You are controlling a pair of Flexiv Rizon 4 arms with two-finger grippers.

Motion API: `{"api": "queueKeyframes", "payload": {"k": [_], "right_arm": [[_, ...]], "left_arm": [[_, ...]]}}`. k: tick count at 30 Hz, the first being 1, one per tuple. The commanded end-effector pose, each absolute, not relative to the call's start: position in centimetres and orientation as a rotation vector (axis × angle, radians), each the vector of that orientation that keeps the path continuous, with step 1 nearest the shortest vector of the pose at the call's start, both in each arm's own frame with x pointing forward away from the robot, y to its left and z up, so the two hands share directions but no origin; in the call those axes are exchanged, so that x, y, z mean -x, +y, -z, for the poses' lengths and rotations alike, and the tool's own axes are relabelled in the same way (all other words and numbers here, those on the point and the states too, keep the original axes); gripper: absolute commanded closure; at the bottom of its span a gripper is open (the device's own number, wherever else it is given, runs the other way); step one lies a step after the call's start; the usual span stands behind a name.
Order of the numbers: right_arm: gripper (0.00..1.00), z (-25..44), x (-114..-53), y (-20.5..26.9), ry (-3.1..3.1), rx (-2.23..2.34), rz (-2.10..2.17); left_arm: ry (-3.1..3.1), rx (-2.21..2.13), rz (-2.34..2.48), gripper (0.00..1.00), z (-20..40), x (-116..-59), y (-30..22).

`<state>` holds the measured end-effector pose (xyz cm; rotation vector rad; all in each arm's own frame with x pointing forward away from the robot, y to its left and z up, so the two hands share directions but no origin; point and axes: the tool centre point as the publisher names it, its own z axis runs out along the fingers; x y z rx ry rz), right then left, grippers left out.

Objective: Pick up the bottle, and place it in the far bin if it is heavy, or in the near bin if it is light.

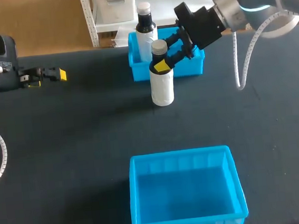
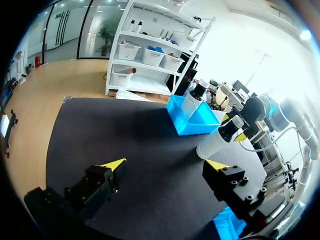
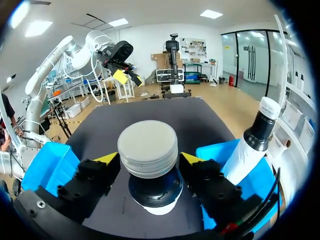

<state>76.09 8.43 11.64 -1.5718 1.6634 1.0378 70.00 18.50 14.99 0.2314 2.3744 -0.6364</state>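
Right gripper (image 3: pixel 150 159) fingers are closing on the neck of the white bottle (image 1: pixel 162 87), upright just before the far bin (image 1: pixel 195 66). Left gripper (image 2: pixel 166 164) fingers wide apart, holding nothing, over the table's left side.

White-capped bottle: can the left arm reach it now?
Probably yes: the white-capped bottle stands at the far bin's left end, only bare table between it and the left gripper; the right gripper is at the grey-capped bottle.
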Motion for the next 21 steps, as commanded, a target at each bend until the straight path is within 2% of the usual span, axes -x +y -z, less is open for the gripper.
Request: {"api": "queueKeyframes", "payload": {"k": [1, 2, 11, 21], "right_arm": [[0.43, -11.7, -75.9, 8.3, 1.665, 1.568, -1.034], [0.50, -11.8, -75.9, 8.3, 1.665, 1.568, -1.033], [0.59, -12.3, -75.4, 8.1, 1.663, 1.566, -1.028], [0.61, -14.8, -75.1, 4.6, 1.680, 1.521, -0.970]], "left_arm": [[2.374, -0.231, 0.636, 0.00, -15.0, -70.0, 18.5], [2.374, -0.231, 0.636, 0.00, -15.0, -70.0, 18.5], [2.374, -0.231, 0.636, 0.00, -15.0, -70.0, 18.5], [2.374, -0.231, 0.636, 0.00, -15.0, -70.0, 18.5]]}}
